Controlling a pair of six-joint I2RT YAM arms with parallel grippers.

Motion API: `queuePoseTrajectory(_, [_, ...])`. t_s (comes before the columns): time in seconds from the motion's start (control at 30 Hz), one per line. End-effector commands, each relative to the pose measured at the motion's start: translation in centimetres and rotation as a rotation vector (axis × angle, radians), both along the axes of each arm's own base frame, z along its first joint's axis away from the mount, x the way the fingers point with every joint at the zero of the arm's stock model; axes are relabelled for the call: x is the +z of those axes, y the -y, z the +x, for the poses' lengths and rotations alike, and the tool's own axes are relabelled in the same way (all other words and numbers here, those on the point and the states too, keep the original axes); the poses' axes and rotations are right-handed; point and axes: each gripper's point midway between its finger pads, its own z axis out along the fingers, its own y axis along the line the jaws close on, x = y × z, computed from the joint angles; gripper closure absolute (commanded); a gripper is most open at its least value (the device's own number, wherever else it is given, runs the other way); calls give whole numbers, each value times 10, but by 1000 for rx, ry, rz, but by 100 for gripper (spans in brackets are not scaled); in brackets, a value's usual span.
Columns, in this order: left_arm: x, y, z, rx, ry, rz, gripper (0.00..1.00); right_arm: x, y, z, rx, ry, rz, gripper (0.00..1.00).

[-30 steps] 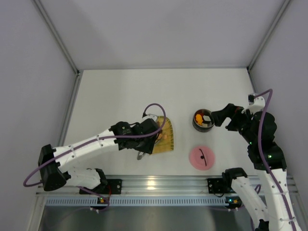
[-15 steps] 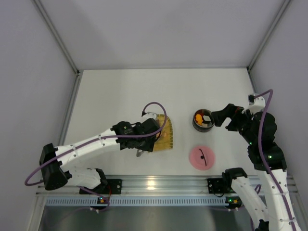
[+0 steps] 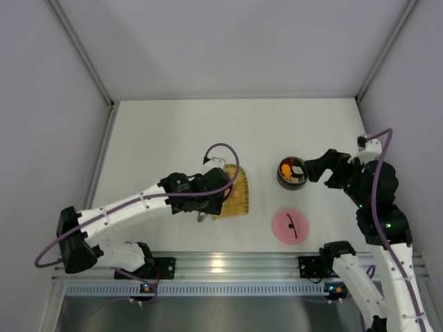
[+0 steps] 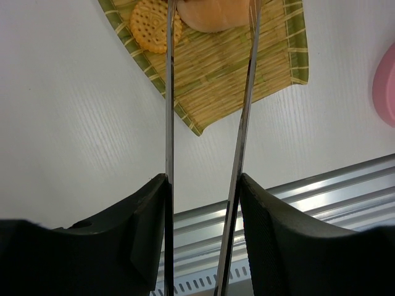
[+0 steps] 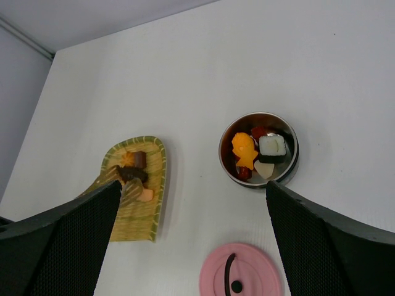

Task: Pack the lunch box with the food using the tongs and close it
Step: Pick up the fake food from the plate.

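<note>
A plain white table [image 3: 173, 138] fills the middle of the top view, boxed in by pale grey walls [image 3: 55, 104], with a metal rail [image 3: 228, 263] along the bottom edge. In the top view the left arm covers the left side of the yellow woven tray [image 4: 228, 68], and the tongs [image 4: 169, 111] are hard to make out there. In the left wrist view their tips run off the top edge beside a pale orange piece [image 4: 216, 15] (whether they pinch it cannot be told). The left gripper [image 4: 203, 203] is clamped on the 2 tong arms. The right gripper [image 5: 192, 188] is spread wide and holds nothing, just right of the lunch box [image 3: 292, 172], centre right, with food [image 5: 245, 150] inside. The pink lid [image 3: 291, 226] lies below it
</note>
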Motion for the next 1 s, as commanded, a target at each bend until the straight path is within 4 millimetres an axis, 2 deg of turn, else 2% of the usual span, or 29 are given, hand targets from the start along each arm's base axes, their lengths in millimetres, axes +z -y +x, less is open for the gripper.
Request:
queuePoseTrajectory(0.0, [33, -3, 15, 59, 93, -45, 46, 5, 1, 2, -1, 31, 5, 1])
queuePoseTrajectory(0.37, [30, -8, 21, 82, 118, 1, 45, 7, 0, 1, 5, 37, 7, 0])
queuePoseTrajectory(0.67, [39, 14, 36, 52, 158, -19, 44, 8, 0, 1, 4, 39, 5, 0])
queuePoseTrajectory(0.97, [23, 27, 46, 48, 135, 15, 46, 9, 2, 0, -4, 37, -3, 1])
